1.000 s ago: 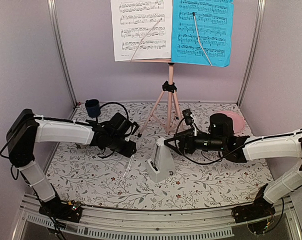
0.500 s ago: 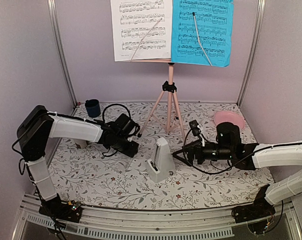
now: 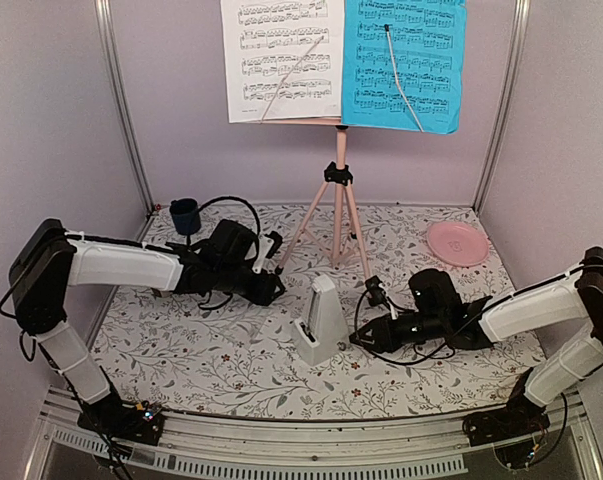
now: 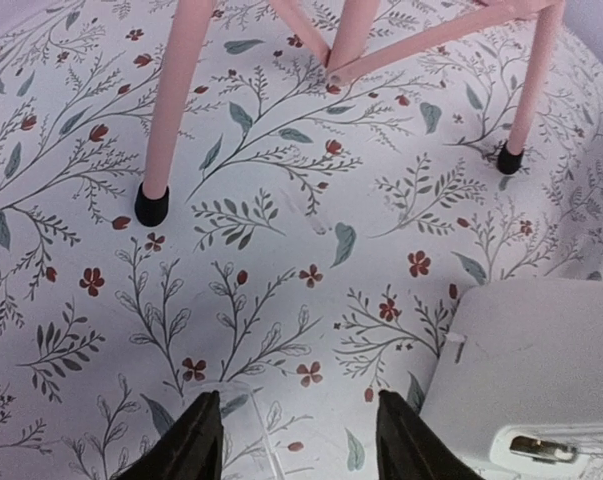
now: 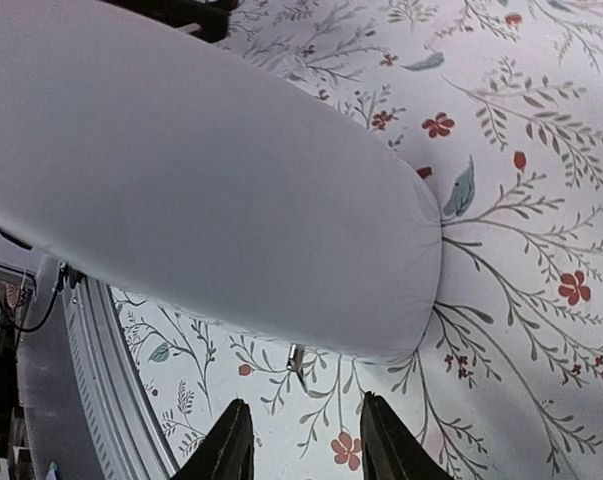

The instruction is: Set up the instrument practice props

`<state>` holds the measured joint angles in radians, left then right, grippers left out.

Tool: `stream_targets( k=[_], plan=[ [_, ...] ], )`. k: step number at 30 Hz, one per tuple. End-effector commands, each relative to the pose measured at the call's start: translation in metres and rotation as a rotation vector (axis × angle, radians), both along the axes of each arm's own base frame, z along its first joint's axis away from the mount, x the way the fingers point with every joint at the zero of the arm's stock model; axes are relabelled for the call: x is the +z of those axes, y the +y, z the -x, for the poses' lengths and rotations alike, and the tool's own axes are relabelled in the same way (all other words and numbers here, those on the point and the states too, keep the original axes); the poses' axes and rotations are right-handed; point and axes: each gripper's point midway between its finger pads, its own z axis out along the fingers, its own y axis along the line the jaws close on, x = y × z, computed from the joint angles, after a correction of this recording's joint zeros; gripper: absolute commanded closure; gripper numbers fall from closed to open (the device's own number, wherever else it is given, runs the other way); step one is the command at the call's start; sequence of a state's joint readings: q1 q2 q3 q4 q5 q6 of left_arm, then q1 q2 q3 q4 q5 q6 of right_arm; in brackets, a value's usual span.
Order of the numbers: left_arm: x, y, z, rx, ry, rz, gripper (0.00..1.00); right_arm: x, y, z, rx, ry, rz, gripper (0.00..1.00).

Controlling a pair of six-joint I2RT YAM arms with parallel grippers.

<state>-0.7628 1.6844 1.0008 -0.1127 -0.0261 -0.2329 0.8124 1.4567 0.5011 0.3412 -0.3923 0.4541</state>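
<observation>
Right gripper (image 5: 303, 420) — fingers apart, empty — sits low, just right of the metronome (image 3: 321, 318) at mid-table. Left gripper (image 4: 296, 430), likewise apart and empty, lies left of it. Farther back, the stand (image 3: 338, 205) holds the white sheet (image 3: 281, 60) and blue sheet (image 3: 401, 65).

Matt plastic, painted tube, plain paper

Up close now, the metronome (image 3: 319, 322) shows a smooth, matt white plastic shell. The music stand (image 3: 338, 195) looks like smooth pink-painted tubing on black rubbery feet (image 4: 151, 205). The white sheet (image 3: 281, 60) and bright blue sheet (image 3: 401, 65) are thin matt paper, and the floral table cover (image 3: 201, 360) looks like matt printed cloth.
</observation>
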Motion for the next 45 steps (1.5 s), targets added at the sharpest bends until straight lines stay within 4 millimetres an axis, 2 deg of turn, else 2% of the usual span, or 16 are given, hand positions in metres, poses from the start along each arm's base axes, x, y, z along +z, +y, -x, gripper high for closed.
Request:
stream_targets(
  k=[1, 9, 13, 22, 27, 32, 36, 40, 45],
  plan=[
    [0.008, -0.023, 0.005, -0.104, -0.026, 0.12, 0.51, 0.008, 0.013, -0.016, -0.033, -0.019, -0.025, 0.66],
    [-0.014, -0.039, 0.025, -0.171, 0.018, 0.137, 0.65, -0.002, 0.02, -0.035, -0.08, -0.024, 0.016, 0.7],
    [-0.02, -0.043, 0.038, -0.2, 0.029, 0.14, 0.68, -0.005, 0.022, -0.044, -0.091, -0.03, 0.028, 0.7],
    [-0.024, -0.055, 0.066, -0.241, 0.042, 0.186, 0.71, 0.003, 0.029, -0.078, -0.118, -0.099, 0.033, 0.69],
    [-0.025, -0.069, 0.077, -0.265, 0.055, 0.238, 0.72, 0.009, 0.028, -0.092, -0.117, -0.132, 0.02, 0.63],
    [-0.024, -0.069, 0.082, -0.264, 0.051, 0.249, 0.72, 0.021, 0.013, -0.1, -0.142, -0.166, 0.013, 0.51],
    [-0.013, -0.067, 0.081, -0.266, 0.017, 0.272, 0.71, 0.045, -0.001, -0.104, -0.155, -0.222, -0.018, 0.34],
    [-0.008, -0.056, 0.069, -0.207, 0.011, 0.297, 0.7, 0.069, -0.005, -0.088, -0.114, -0.272, -0.071, 0.21],
    [0.007, -0.045, 0.058, -0.164, -0.015, 0.368, 0.66, 0.083, -0.006, -0.059, -0.092, -0.268, -0.168, 0.09]
  ],
)
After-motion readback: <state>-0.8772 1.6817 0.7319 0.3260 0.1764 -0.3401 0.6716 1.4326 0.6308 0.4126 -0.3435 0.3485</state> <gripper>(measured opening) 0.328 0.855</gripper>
